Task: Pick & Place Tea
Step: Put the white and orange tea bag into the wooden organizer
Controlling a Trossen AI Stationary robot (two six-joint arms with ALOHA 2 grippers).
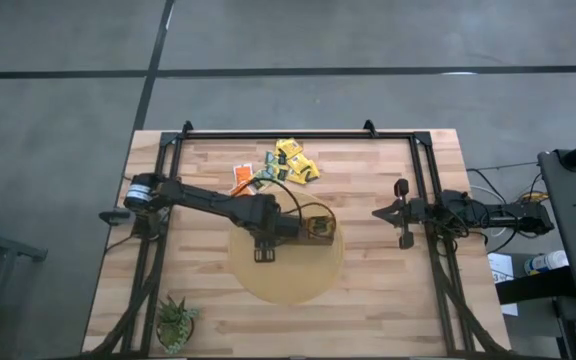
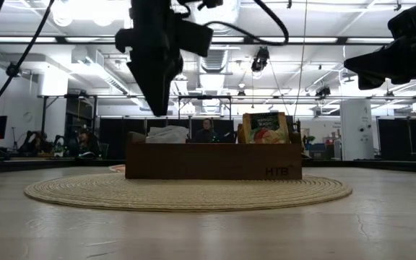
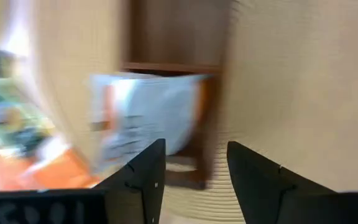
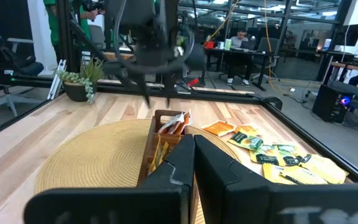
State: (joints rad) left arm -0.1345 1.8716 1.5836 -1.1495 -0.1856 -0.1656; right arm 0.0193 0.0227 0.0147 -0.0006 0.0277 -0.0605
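Observation:
My left gripper [image 3: 194,146] stands open over the left end of the long dark-brown box [image 2: 215,160], fingers pointing down and nothing between them; in the low view the left gripper [image 2: 159,101] hangs clear above the box. Under it a pale sachet with an orange edge [image 3: 148,112] sits in a compartment, its top sticking up [image 2: 166,134]. A green-and-yellow sachet [image 2: 266,128] stands upright further right in the box. Loose tea sachets [image 1: 283,165] lie on the table beyond the box. My right gripper [image 4: 194,155] is shut, parked at the table's right side.
The box [image 1: 320,228] rests on a round woven mat [image 1: 286,275] in the middle of the table. A small potted plant [image 1: 176,320] stands at the near left corner. A black frame [image 1: 298,133] runs along the table's far and side edges.

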